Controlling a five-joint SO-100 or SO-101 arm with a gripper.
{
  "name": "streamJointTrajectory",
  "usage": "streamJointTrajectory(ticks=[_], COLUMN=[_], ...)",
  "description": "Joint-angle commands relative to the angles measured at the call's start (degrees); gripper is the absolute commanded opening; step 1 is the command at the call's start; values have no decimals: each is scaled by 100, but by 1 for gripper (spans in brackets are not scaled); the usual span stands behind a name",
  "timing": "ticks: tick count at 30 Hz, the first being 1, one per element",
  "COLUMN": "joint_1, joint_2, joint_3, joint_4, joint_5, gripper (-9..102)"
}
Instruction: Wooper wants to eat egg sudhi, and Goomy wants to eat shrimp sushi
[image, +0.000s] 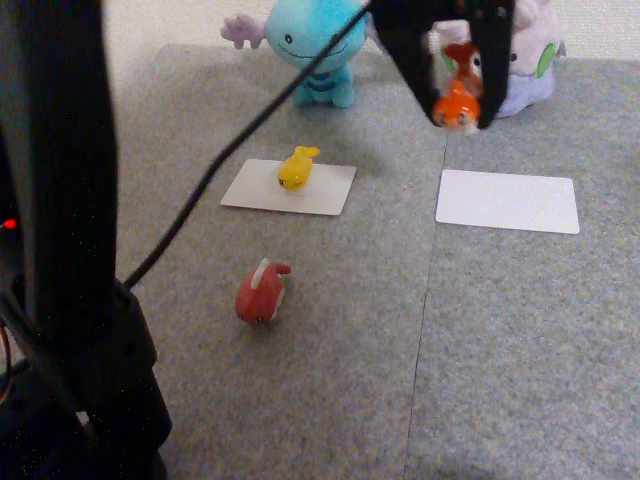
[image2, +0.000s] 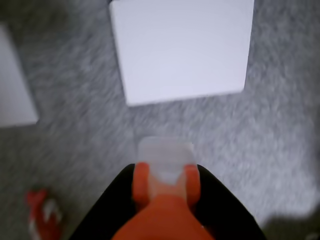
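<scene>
The gripper (image: 458, 112) pinched the shrimp sushi (image: 456, 103), hiding part of Goomy (image: 530, 60); the white card (image: 508, 200) below lay bare.

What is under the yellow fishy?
The egg sudhi sits on a white card lying flat on the grey carpet, in front of Wooper. The patch of card right beneath the toy is hidden by it.
</scene>
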Motion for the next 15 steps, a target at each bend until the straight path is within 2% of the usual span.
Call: streamJointTrajectory(ticks=[1,9,15], joint_1=[35,62,255], joint_2=[-747,-2241,-2786], joint_3=[-1063,-2856,-3164], joint_4=[-132,-272,-624], joint_5=[-176,-677,-765], gripper=[3,3,3])
